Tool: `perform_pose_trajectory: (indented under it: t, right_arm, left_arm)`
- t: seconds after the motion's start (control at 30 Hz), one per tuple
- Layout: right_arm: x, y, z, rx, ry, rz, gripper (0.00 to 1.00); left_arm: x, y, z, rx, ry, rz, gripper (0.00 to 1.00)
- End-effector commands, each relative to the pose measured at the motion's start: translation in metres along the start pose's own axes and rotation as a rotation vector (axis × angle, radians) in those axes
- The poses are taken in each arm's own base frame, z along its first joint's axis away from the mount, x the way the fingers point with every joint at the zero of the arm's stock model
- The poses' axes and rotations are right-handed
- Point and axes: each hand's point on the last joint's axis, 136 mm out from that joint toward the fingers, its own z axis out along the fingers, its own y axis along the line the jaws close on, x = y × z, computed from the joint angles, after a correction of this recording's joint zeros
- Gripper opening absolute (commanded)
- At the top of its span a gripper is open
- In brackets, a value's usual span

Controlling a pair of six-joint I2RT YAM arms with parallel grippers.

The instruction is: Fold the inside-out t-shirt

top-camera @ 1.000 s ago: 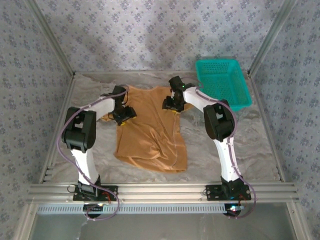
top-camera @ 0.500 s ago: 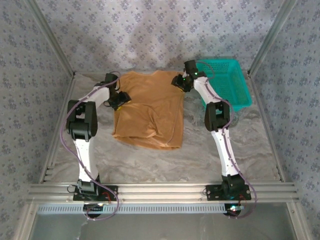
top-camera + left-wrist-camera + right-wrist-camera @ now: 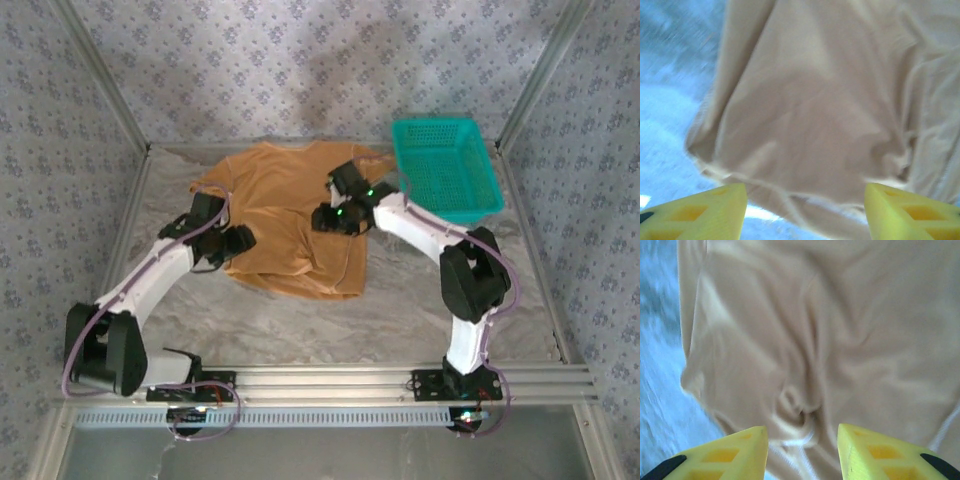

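Two robot arms bend over the inside-out t-shirt (image 3: 285, 210), which lies spread on the table (image 3: 420, 310) with its collar away from the arms' bases. At the shirt's near left corner the left hand (image 3: 237, 243) hovers, its yellow fingers (image 3: 705, 212) set wide with nothing between them. The shirt's near edge (image 3: 765, 190) lies just beyond the tips. Farther up, over the shirt's right side, the right hand (image 3: 333, 216) shows a narrower gap, also empty, above a pucker (image 3: 795, 410) of bunched cloth. A teal basket (image 3: 430, 123) sits just beside the shirt's far right sleeve (image 3: 375, 160).

The likely trouble is that the hands stand at unequal places along the shirt, so a pull from here may skew the fold. Closing at the corner, the left hand could catch only one layer or scrape the table. The right could pinch the pucker and set in a crease. The sleeve may snag on the basket if the cloth is dragged that way.

Both wrist views are blurred. It is not possible to tell how many layers lie at the near edge, or whether either hand's tips touch the cloth. From above, the right arm covers a patch of the shirt's right side.
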Motion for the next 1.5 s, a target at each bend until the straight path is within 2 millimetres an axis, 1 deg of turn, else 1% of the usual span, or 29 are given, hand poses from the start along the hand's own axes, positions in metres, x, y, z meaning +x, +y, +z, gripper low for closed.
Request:
perform_pose_trajectory:
  t: [0.0,0.1,0.2,0.3,0.4,0.43,0.5,0.57,0.63,0.67,0.73,0.8,0.83,0.87,0.97,1.07,1.17,1.3,1.37,1.4,1.47]
  right_arm:
    - [0.032,0.004,0.027,0.058,0.018,0.013,0.43]
    - [0.055,0.013,0.047,0.089,0.061,-0.005,0.45]
    - [0.067,0.009,0.062,0.134,0.089,-0.008,0.49]
    - [0.068,0.003,0.07,0.18,0.09,-0.028,0.53]
    - [0.069,-0.003,0.079,0.195,0.108,-0.02,0.53]
    - [0.068,-0.004,0.081,0.197,0.112,-0.016,0.51]
    - [0.067,-0.003,0.079,0.203,0.109,-0.018,0.44]
    - [0.063,0.001,0.07,0.197,0.098,-0.027,0.34]
    - [0.057,0.006,0.058,0.192,0.083,-0.034,0.23]
    - [0.054,0.009,0.051,0.19,0.076,-0.042,0.17]
    - [0.048,0.017,0.037,0.173,0.059,-0.054,0.09]
    - [0.041,0.026,0.026,0.142,0.038,-0.058,0.03]
    - [0.044,0.026,0.02,0.14,0.053,-0.054,0.01]
    - [0.043,0.029,0.015,0.123,0.056,-0.049,0.0]
    - [0.04,0.033,0.003,0.086,0.044,-0.028,0.0]
    - [0.034,0.036,-0.01,0.049,0.025,-0.005,0.0]
    - [0.029,0.038,-0.022,0.015,0.012,0.013,0.0]
    - [0.022,0.04,-0.036,-0.012,-0.011,0.028,0.0]
    - [0.02,0.043,-0.042,-0.029,-0.018,0.033,0.0]
    - [0.015,0.047,-0.045,-0.05,-0.041,0.029,0.0]
    - [0.013,0.05,-0.052,-0.069,-0.05,0.034,0.0]
  left_arm:
    - [0.017,0.022,-0.004,-0.046,0.003,-0.026,0.63]
    - [0.025,0.033,-0.008,-0.055,0.0,-0.034,0.63]
    - [0.029,0.042,-0.012,-0.065,-0.002,-0.045,0.63]
    - [0.031,0.046,-0.016,-0.063,-0.006,-0.046,0.63]
    - [0.031,0.047,-0.017,-0.055,-0.013,-0.045,0.64]
    - [0.031,0.047,-0.017,-0.053,-0.011,-0.046,0.64]
    - [0.032,0.045,-0.016,-0.045,-0.006,-0.04,0.64]
    - [0.033,0.042,-0.013,-0.025,0.004,-0.037,0.64]
    - [0.035,0.033,-0.008,0.029,0.02,-0.027,0.64]
    - [0.036,0.025,-0.005,0.069,0.027,-0.016,0.64]
    - [0.037,0.006,-0.002,0.146,0.029,0.029,0.65]
    - [0.038,-0.013,0.0,0.204,0.017,0.087,0.66]
    - [0.039,-0.025,0.001,0.233,0.006,0.127,0.67]
    - [0.039,-0.035,0.002,0.255,-0.005,0.17,0.67]
    - [0.042,-0.058,0.006,0.284,-0.058,0.327,0.67]
    - [0.047,-0.071,0.011,0.303,-0.135,0.49,0.69]
    - [0.047,-0.078,0.011,0.288,-0.202,0.648,0.7]
    - [0.048,-0.088,0.012,0.296,-0.263,0.806,0.73]
    - [0.043,-0.09,0.019,0.27,-0.277,0.849,0.74]
    - [0.04,-0.09,0.023,0.247,-0.276,0.866,0.74]
    - [0.034,-0.09,0.035,0.191,-0.266,0.902,0.75]
